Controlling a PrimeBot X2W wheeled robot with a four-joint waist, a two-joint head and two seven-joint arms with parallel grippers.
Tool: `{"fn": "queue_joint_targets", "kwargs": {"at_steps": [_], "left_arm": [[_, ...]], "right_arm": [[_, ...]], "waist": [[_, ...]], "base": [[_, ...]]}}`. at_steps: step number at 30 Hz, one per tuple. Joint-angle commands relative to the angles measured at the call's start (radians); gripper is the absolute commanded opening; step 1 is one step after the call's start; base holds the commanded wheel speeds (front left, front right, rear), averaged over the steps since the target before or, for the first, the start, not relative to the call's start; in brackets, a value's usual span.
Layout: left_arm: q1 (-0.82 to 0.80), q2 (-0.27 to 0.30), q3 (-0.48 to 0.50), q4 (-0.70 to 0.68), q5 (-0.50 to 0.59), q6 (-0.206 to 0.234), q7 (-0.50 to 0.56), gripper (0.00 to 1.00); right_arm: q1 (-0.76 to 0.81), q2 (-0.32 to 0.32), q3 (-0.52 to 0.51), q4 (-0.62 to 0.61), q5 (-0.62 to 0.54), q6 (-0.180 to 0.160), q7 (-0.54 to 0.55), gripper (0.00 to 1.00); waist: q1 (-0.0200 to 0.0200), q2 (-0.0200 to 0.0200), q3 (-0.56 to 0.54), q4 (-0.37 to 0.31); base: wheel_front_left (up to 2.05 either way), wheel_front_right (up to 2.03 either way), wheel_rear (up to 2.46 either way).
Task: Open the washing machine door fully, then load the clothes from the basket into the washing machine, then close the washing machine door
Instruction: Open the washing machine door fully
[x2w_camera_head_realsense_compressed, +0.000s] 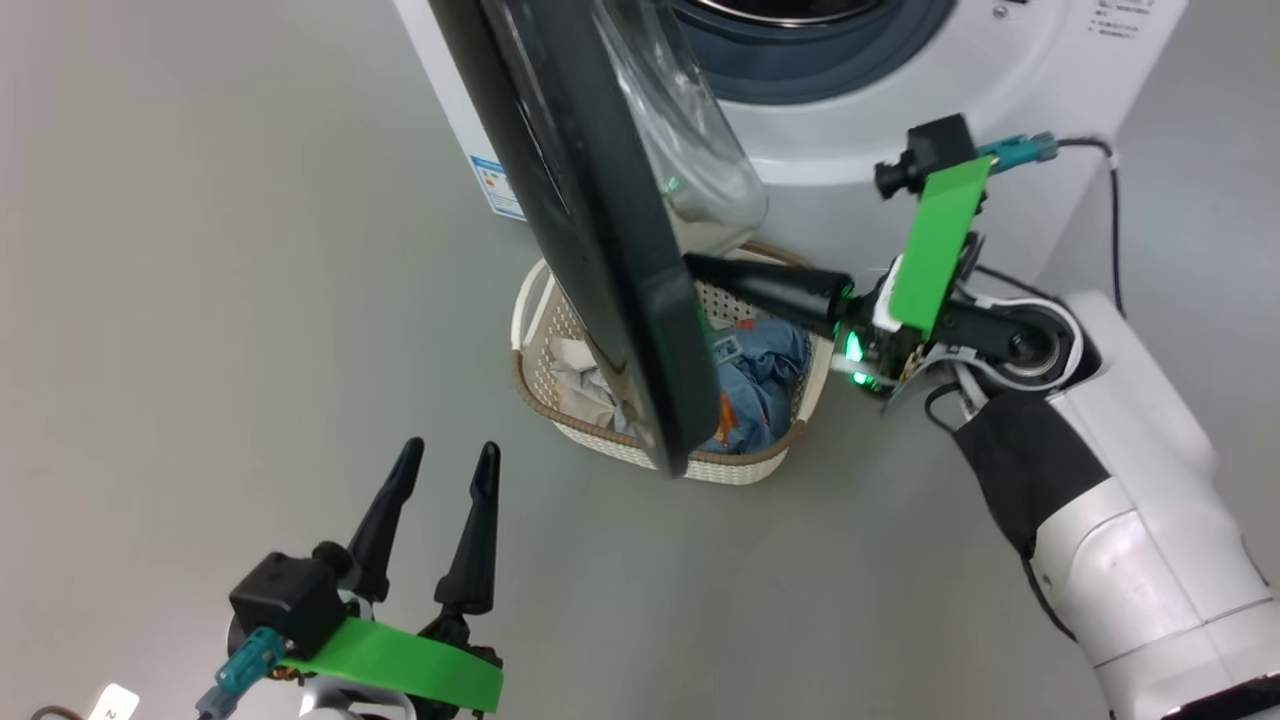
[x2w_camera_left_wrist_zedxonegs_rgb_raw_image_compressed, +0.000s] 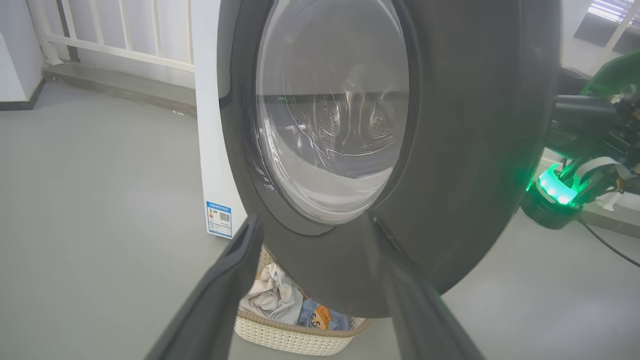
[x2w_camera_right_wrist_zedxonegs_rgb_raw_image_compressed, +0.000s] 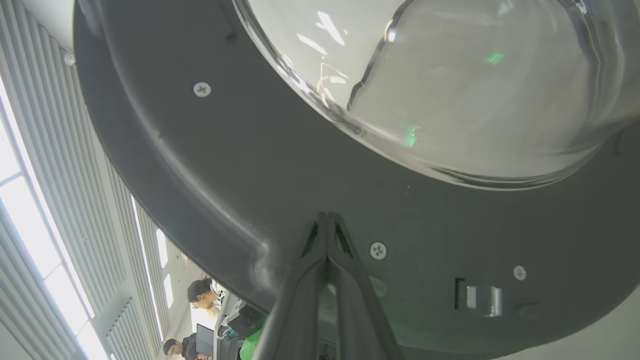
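Low on the left, above the bare floor (x2w_camera_head_realsense_compressed: 200, 300), the left gripper (x2w_camera_head_realsense_compressed: 452, 450) hovers with its two fingers spread wide and nothing between them. It stands well apart from the laundry and faces the outer side of the washing machine door (x2w_camera_head_realsense_compressed: 600, 250). It seems to wait there, perhaps to catch the door's rim as it comes round. The door hangs part-way open, almost edge-on to the head view, with its glass bowl (x2w_camera_head_realsense_compressed: 690, 150) bulging toward the machine. Its lower rim passes over the basket (x2w_camera_head_realsense_compressed: 600, 442), which sits on the floor just in front of the washer, probably so the load is a short lift from the drum. The clothes (x2w_camera_head_realsense_compressed: 760, 370) lie in the basket, the pale garment to the left and the blue printed one to the right, both partly hidden behind the door. To the right of them, the right gripper (x2w_camera_head_realsense_compressed: 700, 268) has its fingers pressed flat together, grasping nothing. Its tips are set against the door's dull inner face below the bowl. Shut this way it serves as a blunt pusher, not a clamp, which suits swinging a hinged panel outward. Behind them stands the washing machine (x2w_camera_head_realsense_compressed: 900, 120), its mouth uncovered. The door is not yet fully open, so the loading waits.
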Motion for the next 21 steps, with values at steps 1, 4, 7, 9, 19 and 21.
{"fn": "queue_joint_targets", "kwargs": {"at_steps": [1, 4, 7, 9, 19, 21], "left_arm": [[0.001, 0.017, 0.040, -0.018, 0.009, -0.001, -0.006, 1.00], [0.014, 0.017, 0.051, -0.019, 0.011, 0.001, -0.006, 1.00], [0.020, 0.017, 0.058, -0.019, 0.014, 0.001, -0.006, 1.00], [0.021, 0.017, 0.061, -0.018, 0.015, 0.001, -0.006, 1.00], [0.017, 0.017, 0.072, 0.007, 0.017, -0.001, -0.006, 1.00], [0.016, 0.017, 0.078, 0.016, 0.013, -0.001, -0.006, 1.00]], "right_arm": [[0.018, 0.043, 0.025, -0.038, -0.002, 0.010, 0.014, 0.00], [0.036, 0.058, 0.047, -0.050, -0.004, 0.010, 0.022, 0.00], [0.043, 0.066, 0.061, -0.054, -0.006, 0.010, 0.022, 0.00], [0.048, 0.069, 0.066, -0.054, -0.008, 0.010, 0.017, 0.00], [0.085, 0.060, 0.060, -0.066, -0.044, 0.010, -0.039, 0.30], [0.099, 0.053, 0.057, -0.072, -0.050, 0.010, -0.052, 0.46]], "waist": [[0.0000, -0.0001, -0.012, 0.013], [0.0000, -0.0001, -0.021, 0.029], [0.0000, -0.0001, -0.026, 0.036], [0.0000, -0.0001, -0.030, 0.040], [0.0000, -0.0001, -0.058, 0.006], [0.0000, -0.0001, -0.067, -0.006]], "base": [[0.00, 0.00, 0.00], [0.00, 0.00, 0.00], [0.00, 0.00, 0.00], [0.00, 0.00, 0.00], [0.00, 0.00, 0.00], [0.00, 0.00, 0.00]]}}
